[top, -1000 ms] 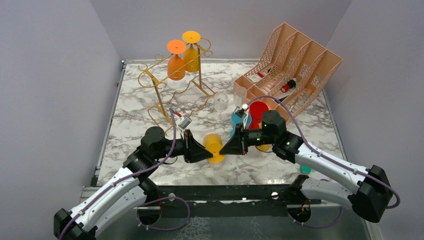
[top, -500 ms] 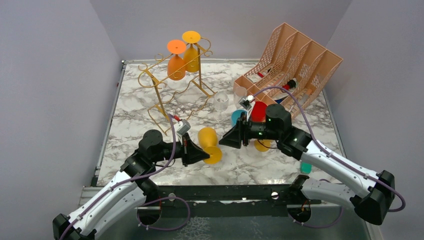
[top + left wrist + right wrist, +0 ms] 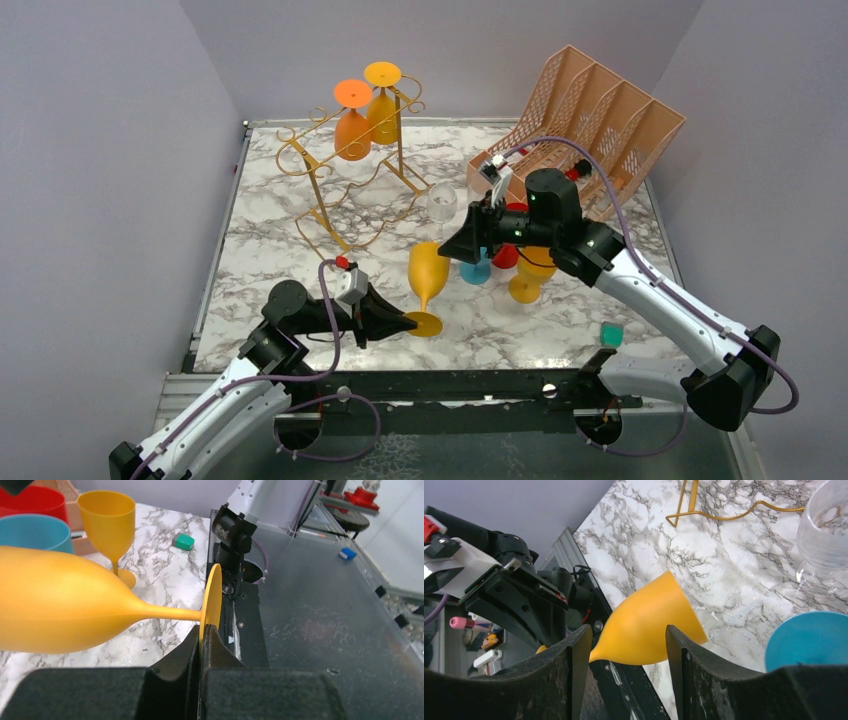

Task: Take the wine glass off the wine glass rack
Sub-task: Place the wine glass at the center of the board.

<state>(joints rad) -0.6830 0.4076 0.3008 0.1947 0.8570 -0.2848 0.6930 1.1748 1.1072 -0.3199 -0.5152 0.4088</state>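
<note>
My left pincer is clamped on the foot rim of the yellow wine glass. The glass is tipped sideways, nearly level, at the front of the tabletop, well apart from the wine glass rack. My right pincer gapes wide by its bowl, holding nothing.

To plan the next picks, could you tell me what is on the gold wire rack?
The gold wire rack holds an inverted orange wine glass and, partly covered behind it, a yellow wine glass.
</note>
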